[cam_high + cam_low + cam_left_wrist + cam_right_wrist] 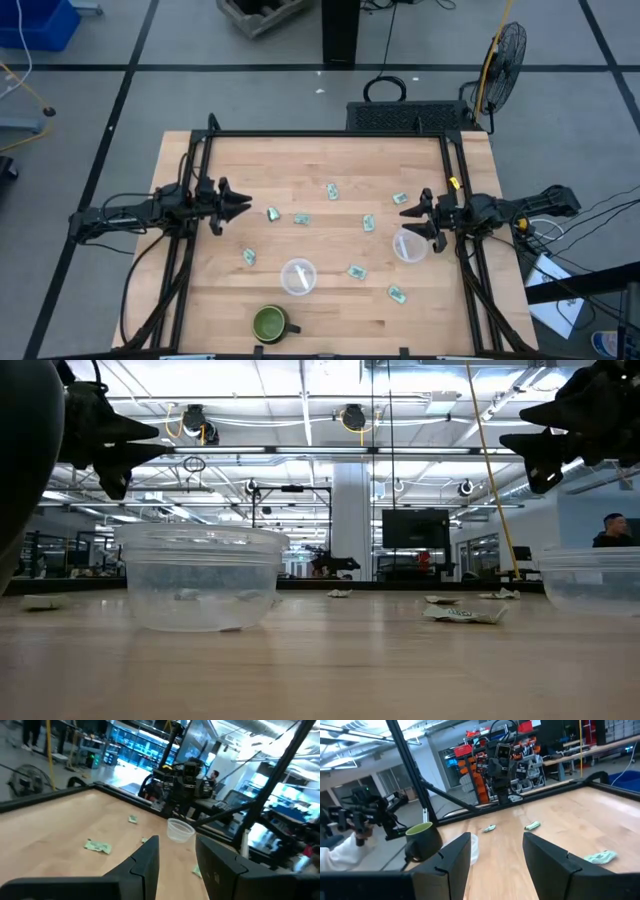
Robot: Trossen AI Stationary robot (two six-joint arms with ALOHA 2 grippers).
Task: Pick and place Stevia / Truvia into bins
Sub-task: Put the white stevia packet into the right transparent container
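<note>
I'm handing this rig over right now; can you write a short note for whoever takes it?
Left tool open, empty, raised at the table's left edge. Right tool open, empty, raised at the right edge beside one clear cup. Other cup sits near the green mug. Packets lie scattered on the wood; whether any is binned is unclear. Left: bin all loose packets.

Both arms are dark, nearly black, built of slim jointed links with black cables trailing off behind them. The left gripper (240, 205) and right gripper (409, 213) each end in two pointed, wedge-shaped fingers (145, 865) of matte black plastic.
</note>
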